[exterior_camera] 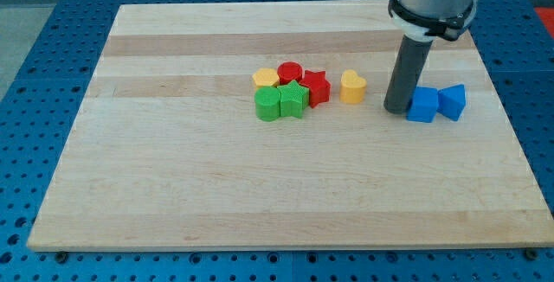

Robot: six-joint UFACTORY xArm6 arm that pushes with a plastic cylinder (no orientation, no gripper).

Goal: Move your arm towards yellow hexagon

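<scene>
The yellow hexagon [266, 78] lies at the upper left of a tight cluster near the board's middle. It touches the red round block [289, 72], with the green round block [268, 104] just below it. My tip [397, 109] rests on the board far to the right of the hexagon. It sits just left of the blue cube [422, 105] and right of the yellow heart [352, 86].
A green star [293, 99] and a red star [316, 87] complete the cluster. A blue triangular block [452, 101] touches the blue cube's right side. The wooden board [173, 187] lies on a blue perforated table.
</scene>
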